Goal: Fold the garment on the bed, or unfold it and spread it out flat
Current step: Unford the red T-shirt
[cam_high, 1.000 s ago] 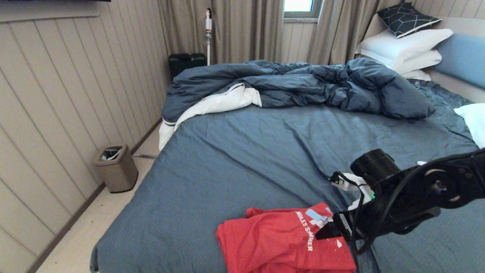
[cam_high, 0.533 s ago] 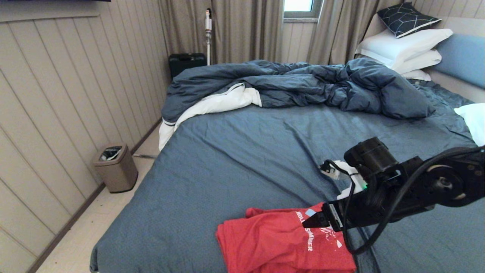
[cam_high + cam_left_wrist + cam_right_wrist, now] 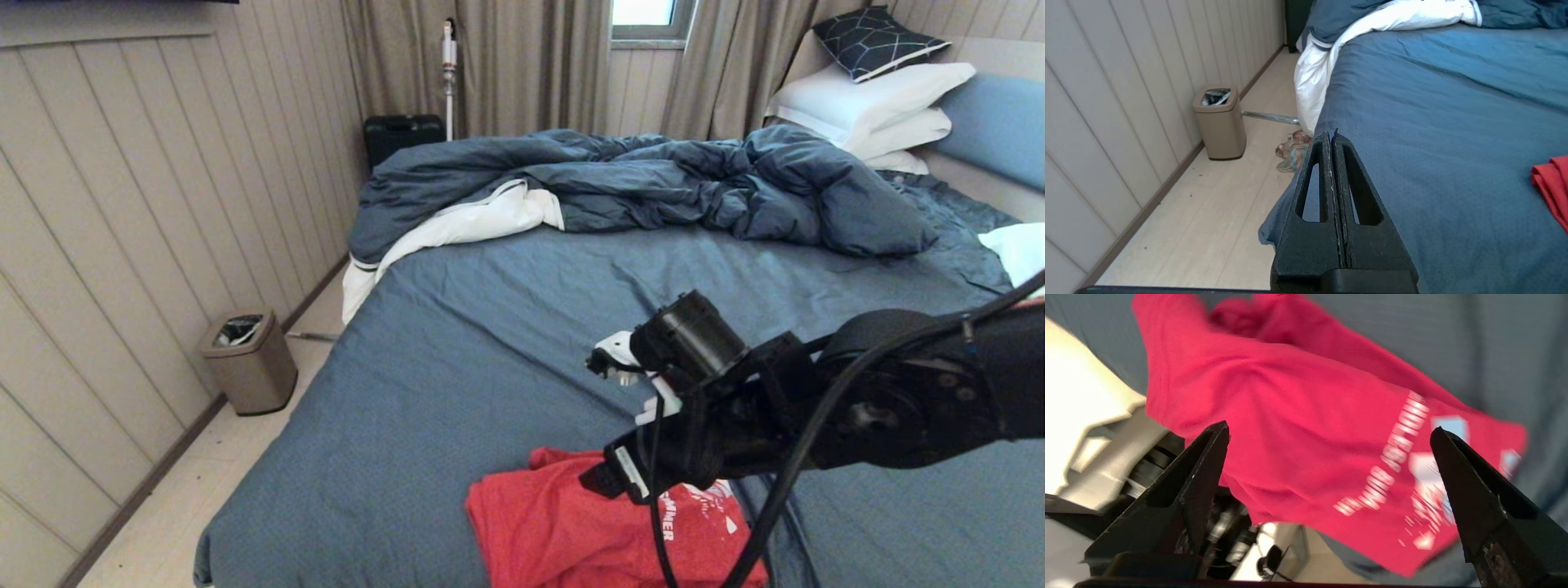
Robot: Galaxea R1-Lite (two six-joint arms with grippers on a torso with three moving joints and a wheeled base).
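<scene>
The garment [image 3: 555,531], a bright red T-shirt with white lettering, lies folded and a little rumpled on the bed [image 3: 506,327] at its near edge. My right gripper [image 3: 604,482] hovers just above the shirt's middle. In the right wrist view the right gripper [image 3: 1329,428] is wide open, with the garment [image 3: 1290,416] lying below and nothing between the fingers. My left gripper [image 3: 1331,136] is shut and empty, parked off the bed's left near corner. Only a corner of the garment [image 3: 1553,183] shows in that view.
A rumpled dark blue duvet [image 3: 653,180] lies across the far half of the bed, with white pillows [image 3: 873,98] stacked at the back right. A tan waste bin [image 3: 249,359] stands on the floor by the panelled wall. Something small and crumpled [image 3: 1290,153] lies beside the bed.
My right arm has swung to the left across the shirt, from its right edge to above its middle, with the gripper still open. The shirt and the left arm have not moved.
</scene>
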